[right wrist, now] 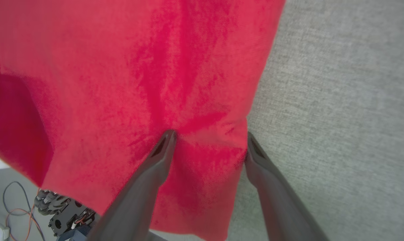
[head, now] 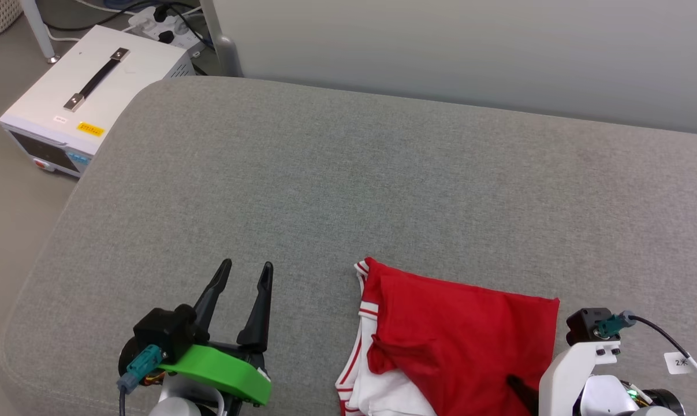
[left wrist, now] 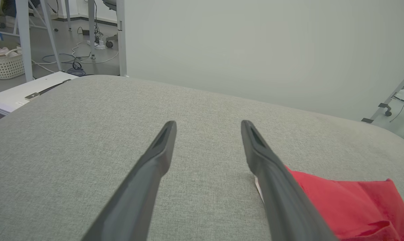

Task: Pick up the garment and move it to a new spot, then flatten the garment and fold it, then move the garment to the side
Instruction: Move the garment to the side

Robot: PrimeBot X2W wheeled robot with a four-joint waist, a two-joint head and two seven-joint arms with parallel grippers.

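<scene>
The garment (head: 463, 329) is red with white, red-striped trim at its left side. It lies folded near the front edge of the grey cushion (head: 325, 173). My left gripper (head: 247, 264) hovers open and empty to its left, and from the left wrist (left wrist: 208, 123) the red cloth (left wrist: 349, 201) lies just right of the right finger. My right gripper (right wrist: 210, 133) is open over the garment's (right wrist: 121, 67) right edge, one fingertip on the fabric and the other at the hem. The head view shows one dark finger (head: 524, 392) of it on the cloth.
A white box with a black handle (head: 88, 86) sits on the floor past the cushion's left end, with a power strip (head: 163, 23) behind it. A pale wall panel (head: 469, 46) backs the cushion. A woven basket (left wrist: 6, 65) stands on the floor far left.
</scene>
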